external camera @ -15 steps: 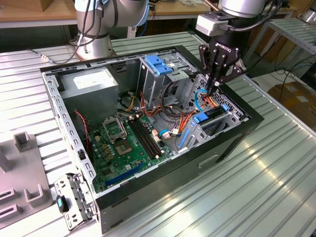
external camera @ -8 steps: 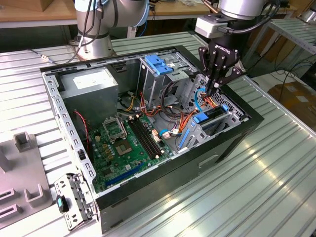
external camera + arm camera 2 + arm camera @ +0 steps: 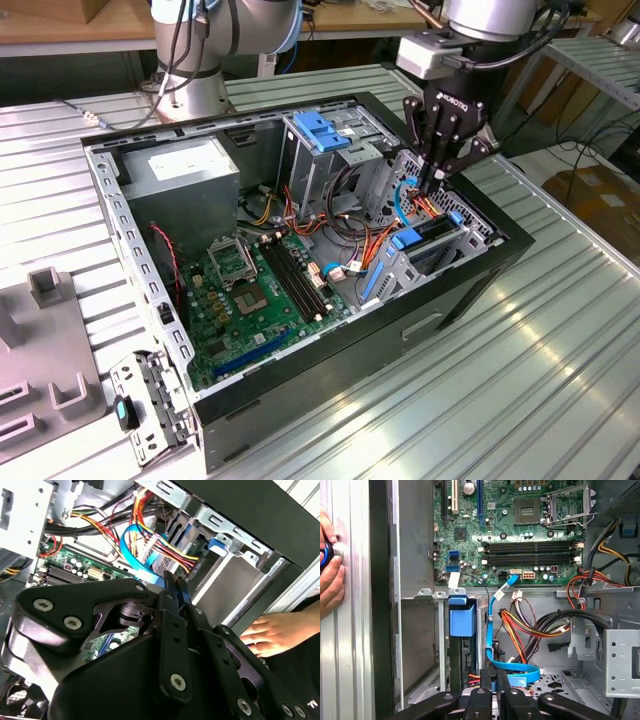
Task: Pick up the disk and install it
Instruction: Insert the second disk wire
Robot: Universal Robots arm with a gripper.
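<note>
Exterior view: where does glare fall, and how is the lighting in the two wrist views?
Exterior view: glare streaks the ribbed table at the view's right. First wrist view: the motherboard is evenly lit. Second wrist view: the tool stands dark against bright cables.

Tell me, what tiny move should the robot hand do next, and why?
Probably a slow, small move sideways toward the drive cage. The gripper sits low among the blue flat cable and the wire bundle, beside the drive cage where the disk seems to be seated, so hasty motion could snag wires.
</note>
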